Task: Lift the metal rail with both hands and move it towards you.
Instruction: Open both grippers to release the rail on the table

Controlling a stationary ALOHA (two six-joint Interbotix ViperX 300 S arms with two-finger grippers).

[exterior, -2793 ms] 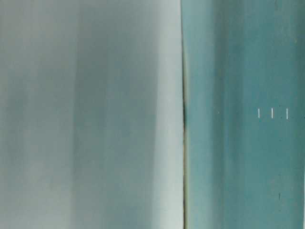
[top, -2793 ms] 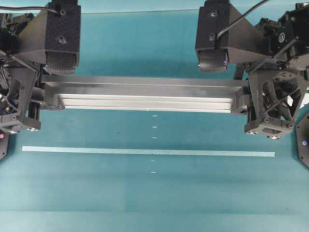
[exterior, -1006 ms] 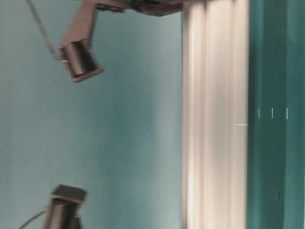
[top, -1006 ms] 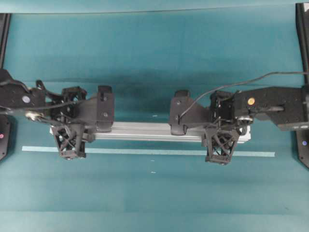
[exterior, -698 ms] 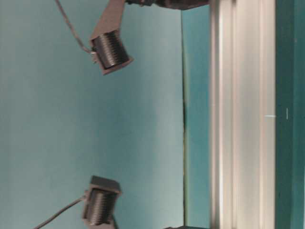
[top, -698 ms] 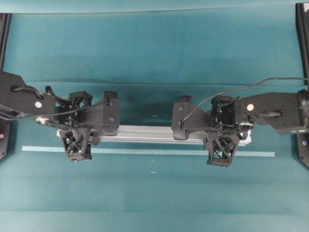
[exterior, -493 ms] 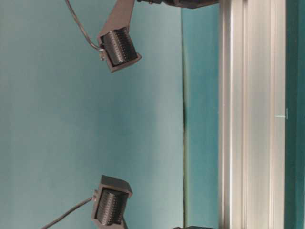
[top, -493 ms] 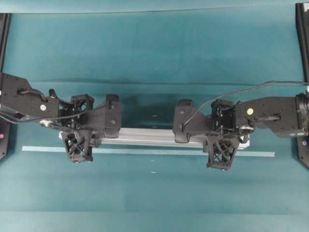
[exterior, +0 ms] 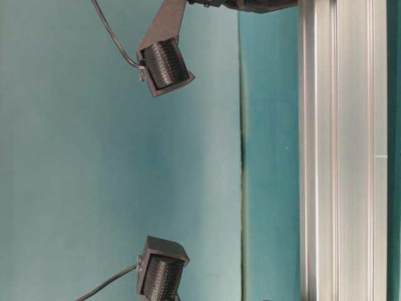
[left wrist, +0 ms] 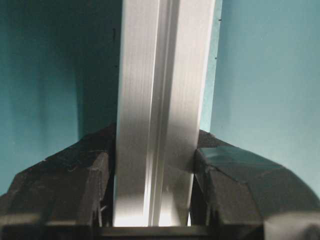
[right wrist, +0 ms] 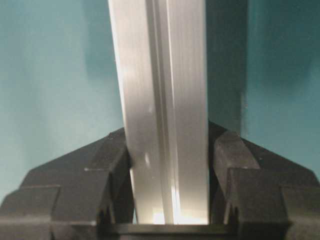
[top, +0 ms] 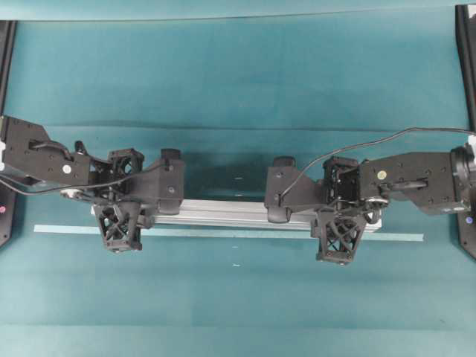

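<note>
The metal rail [top: 223, 212] is a long silver grooved bar lying crosswise over the teal table, just behind the pale tape strip [top: 223, 233]. My left gripper [top: 123, 212] is shut on it close to its left end, and my right gripper [top: 338, 216] is shut on it close to its right end. In the left wrist view the rail [left wrist: 160, 100] runs up between the black fingers [left wrist: 95, 185] of the gripper [left wrist: 152, 180]. The right wrist view shows the same rail [right wrist: 162, 100] clamped in the gripper [right wrist: 170, 175]. In the table-level view the rail [exterior: 338, 150] fills the right side.
The tape strip lies parallel to the rail, toward the near edge. Small white tick marks [top: 236, 265] run down the table's middle. Dark arm mounts stand at the left edge [top: 4, 216] and right edge [top: 468, 223]. Both wrist camera housings [exterior: 164, 63] show at table level.
Both arms have carried the rail down from high up and toward the near edge, close to the tape strip. Over the last second it crept slightly nearer. Both grips are unchanged.
</note>
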